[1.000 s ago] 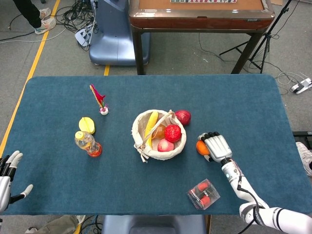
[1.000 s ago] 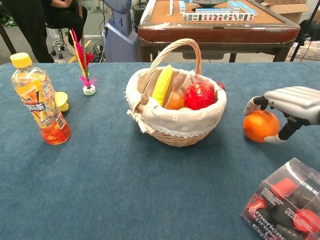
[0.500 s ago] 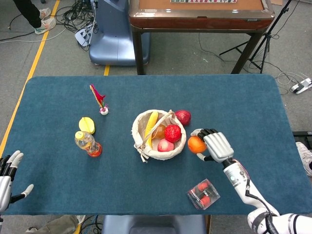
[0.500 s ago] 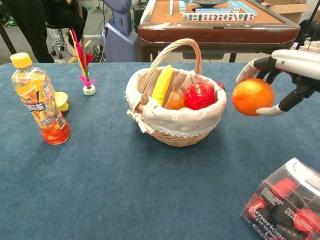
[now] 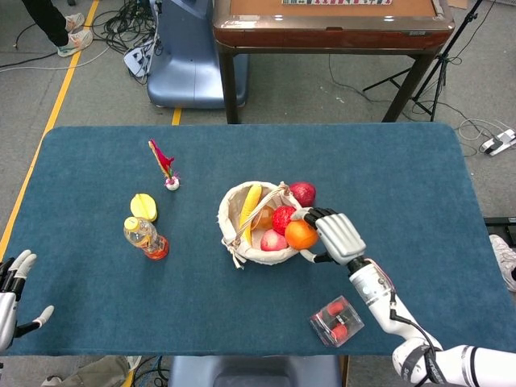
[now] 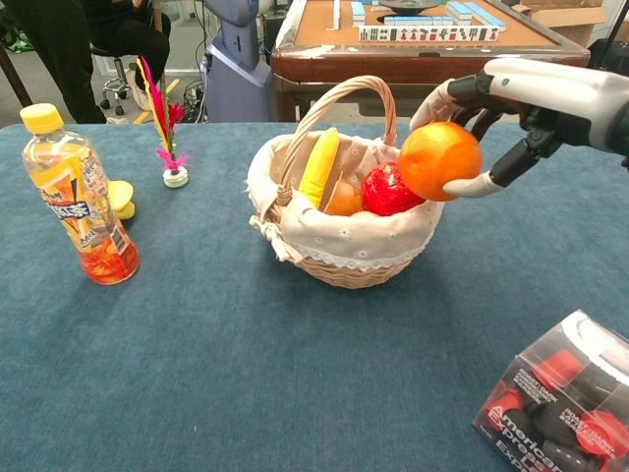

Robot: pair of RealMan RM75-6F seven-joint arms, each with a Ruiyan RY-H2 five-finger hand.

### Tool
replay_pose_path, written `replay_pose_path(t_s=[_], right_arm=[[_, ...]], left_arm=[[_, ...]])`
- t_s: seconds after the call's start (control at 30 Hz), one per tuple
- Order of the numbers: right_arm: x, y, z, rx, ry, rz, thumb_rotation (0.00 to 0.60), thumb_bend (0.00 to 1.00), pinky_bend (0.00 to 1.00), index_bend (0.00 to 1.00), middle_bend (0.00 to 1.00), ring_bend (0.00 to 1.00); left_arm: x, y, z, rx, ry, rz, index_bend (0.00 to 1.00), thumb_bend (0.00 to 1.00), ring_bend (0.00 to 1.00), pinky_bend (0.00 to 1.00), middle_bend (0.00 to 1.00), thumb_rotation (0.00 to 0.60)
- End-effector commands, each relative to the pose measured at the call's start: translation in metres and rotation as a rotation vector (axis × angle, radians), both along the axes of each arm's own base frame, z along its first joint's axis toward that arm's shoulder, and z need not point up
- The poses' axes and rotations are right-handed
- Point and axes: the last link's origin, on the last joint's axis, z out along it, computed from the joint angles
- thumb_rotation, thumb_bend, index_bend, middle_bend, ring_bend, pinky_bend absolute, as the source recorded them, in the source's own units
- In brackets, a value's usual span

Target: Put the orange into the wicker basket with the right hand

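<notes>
My right hand (image 5: 334, 235) (image 6: 526, 98) holds the orange (image 5: 301, 235) (image 6: 439, 160) in the air above the right rim of the wicker basket (image 5: 236, 228) (image 6: 339, 258). The basket has a cloth lining and an arched handle. It holds a yellow fruit (image 6: 318, 165), a red fruit (image 5: 283, 218) (image 6: 385, 190) and other fruit. My left hand (image 5: 11, 290) is held open above the table's front left corner, far from the basket.
A juice bottle (image 5: 144, 237) (image 6: 77, 198) stands left of the basket, a yellow object (image 5: 144, 206) behind it. A feathered shuttlecock (image 5: 165, 166) (image 6: 165, 130) stands further back. A red fruit (image 5: 303, 193) lies behind the basket. A clear plastic box (image 5: 336, 320) (image 6: 558, 405) sits front right.
My right hand has lifted the orange off the table and carried it left, from beside the basket to over the basket's right rim. The left hand has barely moved.
</notes>
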Motion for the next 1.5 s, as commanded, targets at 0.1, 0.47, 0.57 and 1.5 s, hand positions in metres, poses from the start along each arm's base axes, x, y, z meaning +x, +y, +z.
replay_pose_path(t_s=[0.1, 0.47, 0.57, 1.5], right_arm=[[0.010, -0.002, -0.007, 0.015, -0.028, 0.007, 0.600, 0.29, 0.32, 0.21, 0.20, 0.20], [0.005, 0.003, 0.002, 0.009, -0.023, 0.011, 0.600, 0.29, 0.32, 0.12, 0.14, 0.16], [-0.006, 0.010, 0.012, -0.013, 0.004, 0.010, 0.600, 0.29, 0.32, 0.12, 0.14, 0.16], [-0.153, 0.133, 0.143, -0.441, 0.220, -0.238, 0.600, 0.29, 0.32, 0.12, 0.16, 0.16]], left_arm=[[0.000, -0.001, 0.000, 0.002, 0.001, 0.002, 0.07, 0.22, 0.00, 0.00, 0.00, 0.600], [-0.001, -0.001, 0.001, 0.003, 0.001, 0.003, 0.07, 0.22, 0.00, 0.00, 0.00, 0.600], [-0.001, -0.001, 0.002, 0.006, 0.000, 0.003, 0.07, 0.22, 0.00, 0.00, 0.00, 0.600], [0.004, 0.012, -0.003, -0.016, -0.006, -0.028, 0.07, 0.22, 0.00, 0.00, 0.00, 0.600]])
